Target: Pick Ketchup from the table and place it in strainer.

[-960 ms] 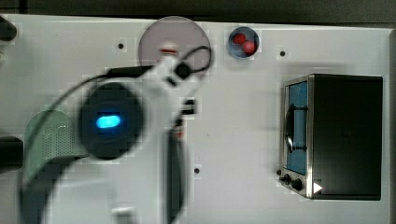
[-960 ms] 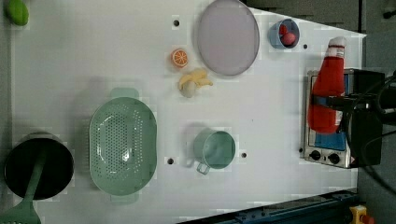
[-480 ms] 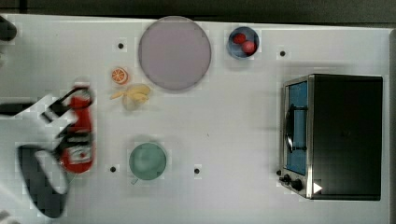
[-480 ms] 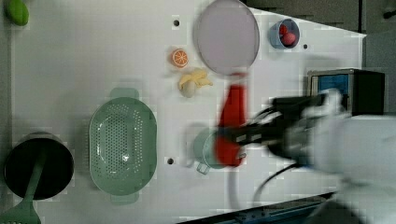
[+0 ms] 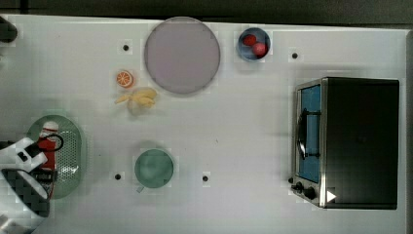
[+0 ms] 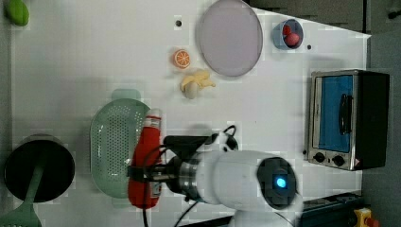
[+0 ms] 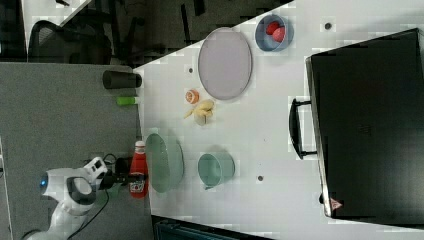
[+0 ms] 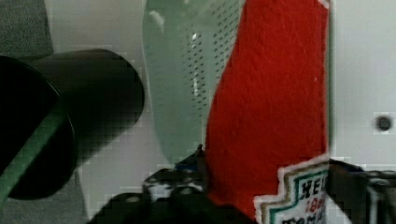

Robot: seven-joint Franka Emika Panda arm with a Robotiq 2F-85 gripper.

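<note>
Left view gives you one Ketchup (image 6: 145, 166), one strainer (image 6: 113, 146); your gripper (image 6: 144, 174) reaches level, clamping the bottle.

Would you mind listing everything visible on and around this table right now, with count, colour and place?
Ketchup: one, red, white cap, over the strainer, between the gripper's fingers.
Strainer: one, mint green, the left view's lower left.
Plate: one, grey-lilac, the top view's upper middle.
Blue bowl: one, holding red balls, beside the plate.
Orange slice: one, orange, the top view's left of the plate.
Banana: one, pale yellow, below the orange slice.
Green cup: one, the top view's lower middle.
Toaster oven: one, silver and black, the top view's right.
Black pot: one, with green spatula.
Green fruit: one, the left view's top-left corner.
Gripper: one, black, around the Ketchup.
</note>
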